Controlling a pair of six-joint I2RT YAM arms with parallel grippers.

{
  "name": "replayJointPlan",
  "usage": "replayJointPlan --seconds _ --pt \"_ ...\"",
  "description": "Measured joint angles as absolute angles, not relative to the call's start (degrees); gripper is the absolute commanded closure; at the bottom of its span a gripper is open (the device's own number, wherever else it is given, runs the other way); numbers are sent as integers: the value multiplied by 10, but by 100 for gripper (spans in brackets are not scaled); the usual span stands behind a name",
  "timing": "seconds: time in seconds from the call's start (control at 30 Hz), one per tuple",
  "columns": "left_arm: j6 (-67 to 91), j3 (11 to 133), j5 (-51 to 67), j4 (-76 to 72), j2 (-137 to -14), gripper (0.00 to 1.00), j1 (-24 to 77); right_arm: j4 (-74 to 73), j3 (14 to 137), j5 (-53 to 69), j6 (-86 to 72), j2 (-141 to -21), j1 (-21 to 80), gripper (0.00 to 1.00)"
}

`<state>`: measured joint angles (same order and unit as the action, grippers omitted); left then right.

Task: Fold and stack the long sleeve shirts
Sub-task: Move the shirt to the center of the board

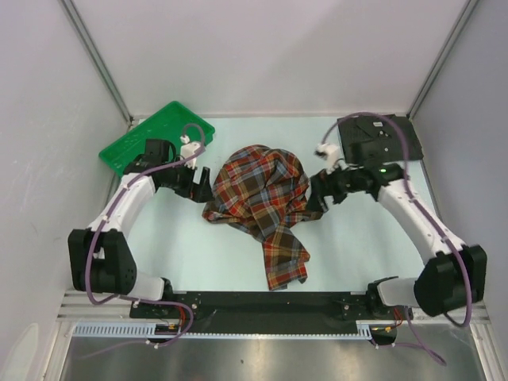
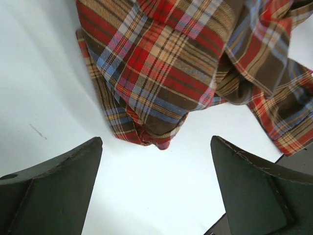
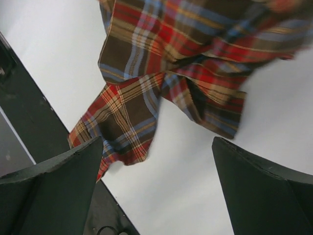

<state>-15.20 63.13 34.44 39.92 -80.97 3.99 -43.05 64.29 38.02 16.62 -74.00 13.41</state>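
My left pincer (image 2: pixel 156 147) stands wide with nothing between its fingers, over the table (image 1: pixel 357 238) just beside the left edge of the plaid shirt (image 1: pixel 266 198), which lies crumpled in a heap at the middle (one long piece trails toward my bases). My right pincer (image 3: pixel 156 144) is just as wide and empty, close by the heap's right edge. The charcoal shirt (image 1: pixel 373 141) lies flat in the far right corner, behind my right arm, and the green tray (image 1: pixel 151 147) sits at the far left.
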Motion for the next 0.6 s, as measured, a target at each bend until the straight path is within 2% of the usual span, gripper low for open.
replayJointPlan --seconds 0.2,0.5,0.53,0.6 --pt "-166 608 336 363 -873 3 39 -377 645 283 153 -842 298 0" --pt "-164 593 342 295 -935 4 39 -265 688 174 70 -982 408 0" --pt "-163 591 343 287 -938 5 39 -254 697 150 60 -1001 420 11" --pt "-162 590 345 278 -947 14 39 -243 707 120 54 -1026 434 38"
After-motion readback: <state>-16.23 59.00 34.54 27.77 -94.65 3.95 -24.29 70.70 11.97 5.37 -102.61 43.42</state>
